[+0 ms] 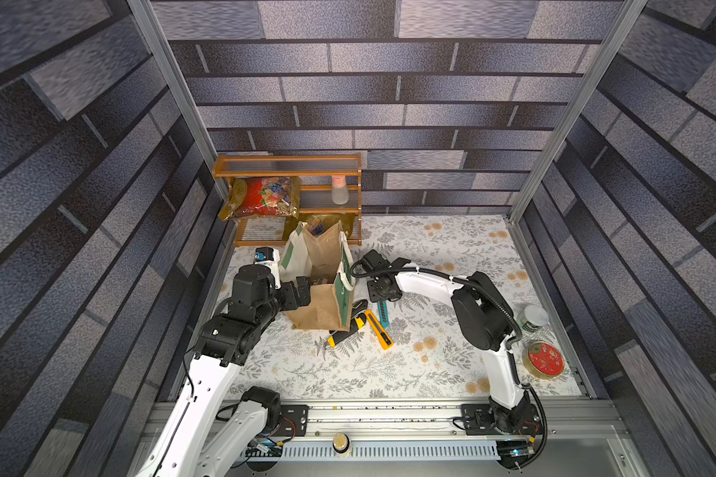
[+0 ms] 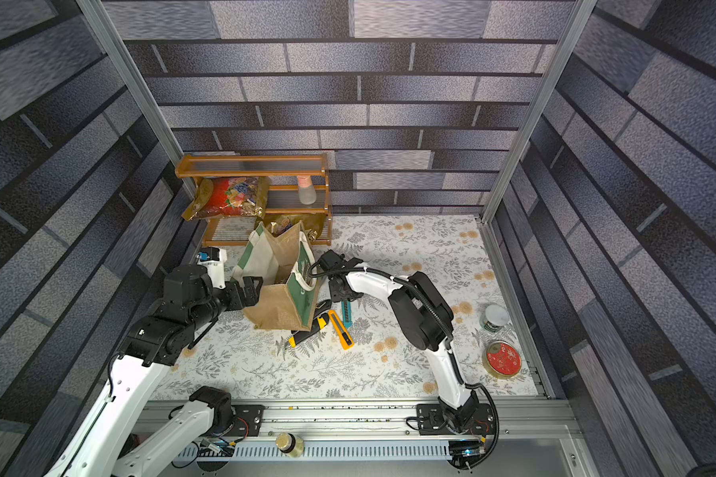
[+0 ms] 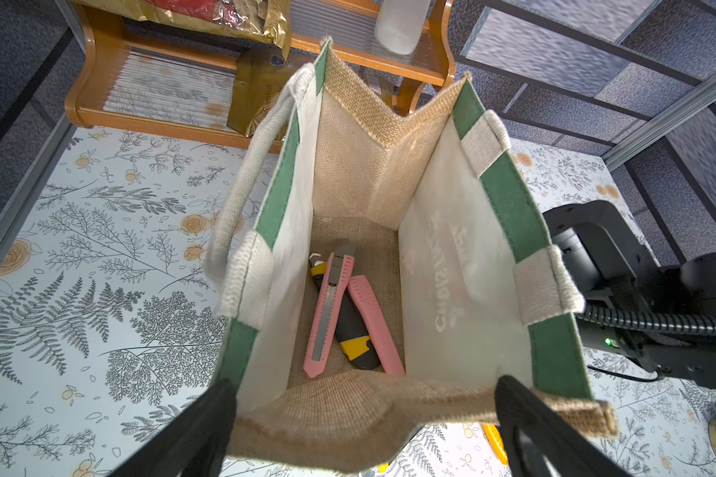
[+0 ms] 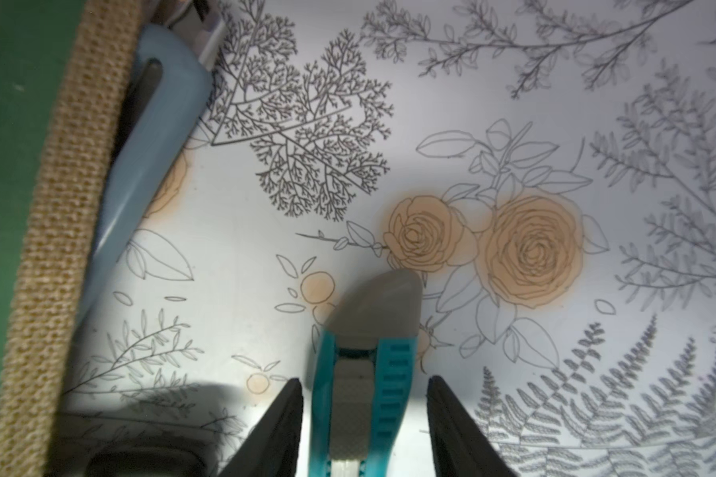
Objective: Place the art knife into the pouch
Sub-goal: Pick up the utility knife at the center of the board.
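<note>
A: Top views first. Where is everything?

B: The pouch [image 1: 317, 314] stands open-mouthed on the worktop [image 1: 430, 363]. Just beside its green face I count three knives: the teal art knife [image 1: 383, 313], an orange knife [image 1: 379, 330] and a black-and-yellow knife [image 1: 344, 332]. The right jaws hang over the teal one.

A: Left wrist view?

B: The left jaws are spread wide across the pouch's near burlap rim and pinch nothing. On the pouch's bottom lie three knives: a pink knife [image 3: 327, 314], a second pink knife [image 3: 375, 326] and an inner black-and-yellow knife [image 3: 354, 336].

A: Right wrist view?

B: The right jaws are spread either side of the teal handle, with a gap on each side, so nothing is gripped. A fourth outside knife, the pale blue knife [image 4: 154, 136], lies right against the pouch's base.

A: And the grasp?

B: I'd centre on the handle, close squarely, lift well above the rim, then release over the open mouth.
</note>
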Robot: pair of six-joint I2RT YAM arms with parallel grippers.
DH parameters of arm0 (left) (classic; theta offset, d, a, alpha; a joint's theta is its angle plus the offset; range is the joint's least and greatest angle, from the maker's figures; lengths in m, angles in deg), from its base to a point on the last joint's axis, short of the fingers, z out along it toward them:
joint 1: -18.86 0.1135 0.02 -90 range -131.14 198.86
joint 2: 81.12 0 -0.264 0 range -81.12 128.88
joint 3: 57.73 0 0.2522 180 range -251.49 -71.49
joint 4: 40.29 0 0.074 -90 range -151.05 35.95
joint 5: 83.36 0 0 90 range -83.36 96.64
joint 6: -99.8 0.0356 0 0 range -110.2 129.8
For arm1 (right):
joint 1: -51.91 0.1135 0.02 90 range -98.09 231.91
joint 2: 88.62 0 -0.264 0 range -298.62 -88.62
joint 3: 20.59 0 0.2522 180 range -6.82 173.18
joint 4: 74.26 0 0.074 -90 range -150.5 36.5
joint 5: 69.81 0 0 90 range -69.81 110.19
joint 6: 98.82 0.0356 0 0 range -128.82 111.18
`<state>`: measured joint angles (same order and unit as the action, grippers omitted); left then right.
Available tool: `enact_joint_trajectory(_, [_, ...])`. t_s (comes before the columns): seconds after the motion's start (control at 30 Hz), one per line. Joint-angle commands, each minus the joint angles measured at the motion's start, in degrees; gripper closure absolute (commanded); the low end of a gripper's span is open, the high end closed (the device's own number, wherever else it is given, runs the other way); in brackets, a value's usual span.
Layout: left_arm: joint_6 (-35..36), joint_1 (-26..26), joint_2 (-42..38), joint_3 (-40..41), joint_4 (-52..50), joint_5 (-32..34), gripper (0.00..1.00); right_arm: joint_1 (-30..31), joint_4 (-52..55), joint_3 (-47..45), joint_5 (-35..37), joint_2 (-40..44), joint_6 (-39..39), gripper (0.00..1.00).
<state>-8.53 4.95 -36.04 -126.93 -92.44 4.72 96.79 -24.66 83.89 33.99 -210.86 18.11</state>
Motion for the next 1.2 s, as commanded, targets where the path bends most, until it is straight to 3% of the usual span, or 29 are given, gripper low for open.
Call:
enact_joint_trajectory(0.0, [1.2,0.7,0.3,0.4,0.7,-1.4,0.0,-0.1,2.8,1.4,1.6,-2.2,-0.3,0.5])
enact_joint_trajectory(0.53, [1.0,1.5,1.5,0.6,1.2,-2.5,0.0,0.2,1.2,0.5,1.5,-3.4,2.4,0.67])
enact_joint_trajectory(1.17, [1.1,1.6,1.5,0.5,0.7,-1.9,0.0,0.1,-5.4,-4.9,2.5,7.9,6.5,0.75])
